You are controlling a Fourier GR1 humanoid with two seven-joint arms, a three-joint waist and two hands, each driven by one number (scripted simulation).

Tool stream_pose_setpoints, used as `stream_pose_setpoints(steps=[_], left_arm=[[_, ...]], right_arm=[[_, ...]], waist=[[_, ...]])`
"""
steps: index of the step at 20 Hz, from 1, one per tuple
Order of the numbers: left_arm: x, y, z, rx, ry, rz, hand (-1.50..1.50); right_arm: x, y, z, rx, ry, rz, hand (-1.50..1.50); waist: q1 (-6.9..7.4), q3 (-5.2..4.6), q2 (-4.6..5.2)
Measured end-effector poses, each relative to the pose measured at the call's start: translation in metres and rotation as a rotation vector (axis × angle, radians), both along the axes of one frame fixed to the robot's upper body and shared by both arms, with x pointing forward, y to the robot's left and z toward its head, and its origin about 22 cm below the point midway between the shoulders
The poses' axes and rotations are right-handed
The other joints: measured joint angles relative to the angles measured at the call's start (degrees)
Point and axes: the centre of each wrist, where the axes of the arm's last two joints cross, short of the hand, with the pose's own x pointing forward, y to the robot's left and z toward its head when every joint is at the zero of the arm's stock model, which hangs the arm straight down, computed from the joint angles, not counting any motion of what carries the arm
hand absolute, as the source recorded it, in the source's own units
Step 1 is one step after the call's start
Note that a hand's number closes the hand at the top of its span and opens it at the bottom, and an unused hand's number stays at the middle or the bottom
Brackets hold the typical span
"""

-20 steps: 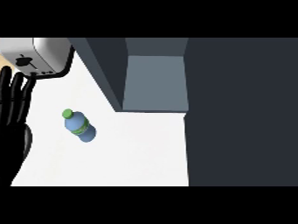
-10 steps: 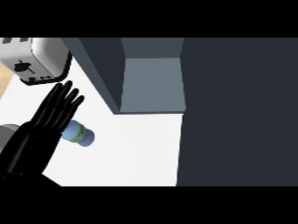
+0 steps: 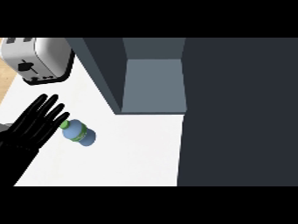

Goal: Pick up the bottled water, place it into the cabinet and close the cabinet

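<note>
**Left hand drawing back from the bottle; grasp not yet made**

The left hand (image 3: pixel 32 127) is moving back toward the lower left of the head view with its fingers straight and spread apart, holding nothing; its fingertips are lying just at the green cap of the bottled water (image 3: pixel 80 132), which is sitting on the white tabletop (image 3: pixel 132 162), tilted or lying with the cap toward the hand; whether the fingers are actually touching the cap I cannot tell. The right hand is not showing anywhere in the view.

As I judge it, the pick-up step is in hand and only beginning; the next move is calling for the fingers to come round the bottle's body and curl on it, since at present they are meeting only its cap end; after that comes a lift and a carry to the right and upward in the view.

The cabinet (image 3: pixel 152 83) is standing open near the bottle, its grey interior showing nothing inside as far as the view reaches; its door (image 3: pixel 248 113), a large dark panel, is filling the right side. A silver toaster (image 3: pixel 38 59) is sitting at the upper left, well apart from the bottle, its slots too dim to show any contents.
</note>
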Motion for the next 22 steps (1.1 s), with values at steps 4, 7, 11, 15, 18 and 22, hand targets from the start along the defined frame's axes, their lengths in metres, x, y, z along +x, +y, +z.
stream_pose_setpoints(steps=[4, 7, 11, 15, 18, 22], left_arm=[[-0.007, 0.018, 0.001, -0.002, 0.016, -0.005, -1.5], [-0.012, 0.024, -0.001, 0.002, 0.015, -0.002, -1.5], [-0.024, 0.033, -0.01, 0.007, 0.015, 0.009, -1.5], [-0.027, 0.04, -0.015, 0.01, 0.008, 0.006, -1.5], [-0.021, 0.048, -0.017, 0.005, -0.01, 0.017, -1.5], [-0.013, 0.055, -0.029, 0.009, -0.011, 0.051, -1.5]], right_arm=[[-0.011, 0.0, -0.003, 0.012, 0.002, 0.006, -1.5], [-0.014, -0.004, -0.012, 0.015, 0.009, 0.005, -1.5], [-0.021, -0.002, -0.012, 0.013, 0.008, 0.008, -1.5], [-0.027, 0.002, -0.022, 0.008, -0.003, 0.013, -1.5], [-0.028, 0.002, -0.029, 0.0, -0.008, 0.01, -1.5], [-0.03, 0.001, -0.027, 0.003, -0.014, 0.007, -1.5]], waist=[[0.1, 0.01, 0.0], [0.15, 0.0, 0.0], [0.22, 0.0, 0.01], [0.16, -0.01, -0.01], [0.12, -0.01, 0.02], [0.05, -0.01, 0.04]])
